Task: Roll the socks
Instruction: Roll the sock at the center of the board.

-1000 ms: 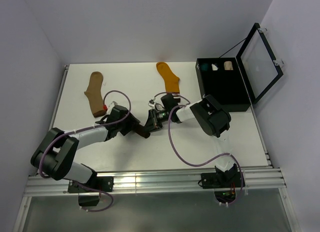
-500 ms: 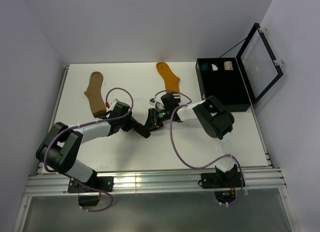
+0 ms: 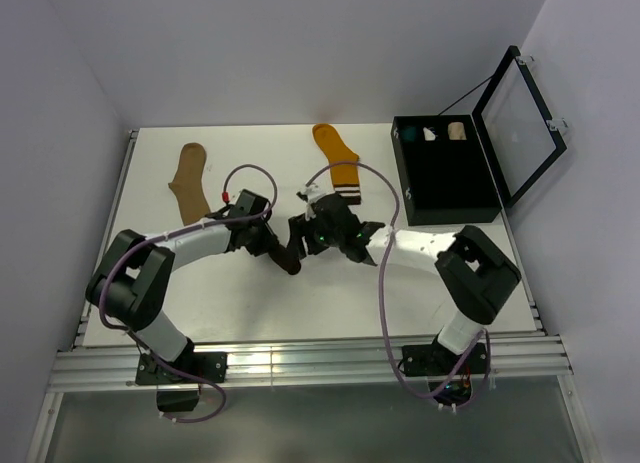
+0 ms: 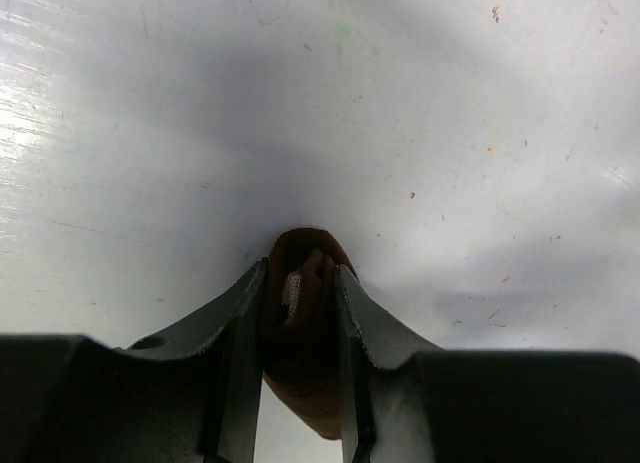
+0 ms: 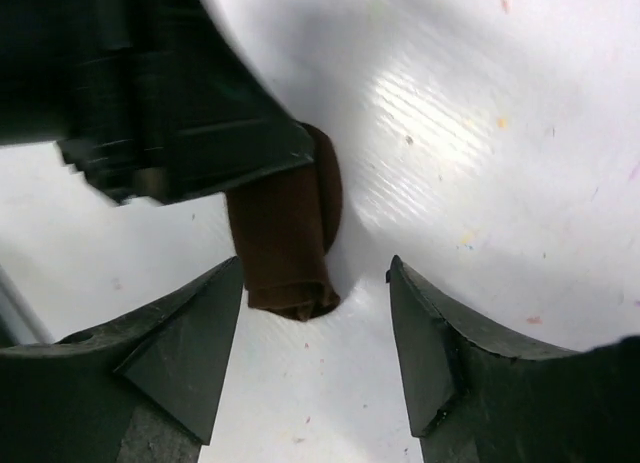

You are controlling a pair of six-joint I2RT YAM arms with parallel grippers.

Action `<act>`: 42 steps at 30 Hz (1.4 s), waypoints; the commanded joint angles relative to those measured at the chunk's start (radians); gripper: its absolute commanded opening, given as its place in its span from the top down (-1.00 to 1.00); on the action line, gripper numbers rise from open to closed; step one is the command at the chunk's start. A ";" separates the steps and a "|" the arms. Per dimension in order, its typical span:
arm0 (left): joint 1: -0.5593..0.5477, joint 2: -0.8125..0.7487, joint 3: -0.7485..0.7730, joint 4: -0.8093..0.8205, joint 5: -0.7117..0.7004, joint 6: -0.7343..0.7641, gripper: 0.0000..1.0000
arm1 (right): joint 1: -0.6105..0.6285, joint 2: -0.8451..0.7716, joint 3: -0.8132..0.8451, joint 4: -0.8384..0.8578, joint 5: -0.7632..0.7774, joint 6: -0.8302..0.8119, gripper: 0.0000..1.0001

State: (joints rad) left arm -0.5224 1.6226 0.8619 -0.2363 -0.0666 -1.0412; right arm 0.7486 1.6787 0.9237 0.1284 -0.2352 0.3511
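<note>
Pinch across the middle of the soft, light, probably springy rolled dark brown sock [image 5: 285, 233] (on the bench [image 3: 250, 303], clamped in the left pincer [image 4: 300, 293], right pincer [image 5: 315, 273] spread apart beside) to prevent unrolling.

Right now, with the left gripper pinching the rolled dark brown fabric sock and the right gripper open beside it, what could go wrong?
1. The left gripper clamps only one end of the dark brown fabric sock roll. The free end by the open right gripper might unroll or sag.
2. Both grippers sit very close together over the white table, so either arm's next move could bump the other or knock the roll loose.
</note>
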 commanded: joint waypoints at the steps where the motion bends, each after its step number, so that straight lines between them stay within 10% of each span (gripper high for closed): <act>1: -0.002 0.033 0.035 -0.099 0.022 0.044 0.54 | 0.128 -0.056 -0.026 0.042 0.364 -0.187 -0.36; 12: -0.004 0.051 0.080 -0.138 0.033 0.067 0.53 | 0.371 0.087 0.053 0.097 0.675 -0.337 -0.44; 32: -0.002 0.057 0.085 -0.130 0.057 0.076 0.53 | 0.405 0.251 0.063 0.148 0.672 -0.357 -0.40; 42: -0.002 0.043 0.078 -0.112 0.057 0.079 0.49 | 0.350 0.257 0.024 0.112 0.562 -0.310 0.50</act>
State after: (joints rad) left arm -0.5159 1.6619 0.9310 -0.3222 -0.0441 -0.9806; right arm 1.1252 1.9106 0.9756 0.2680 0.4240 0.0048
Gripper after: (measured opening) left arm 0.338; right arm 0.333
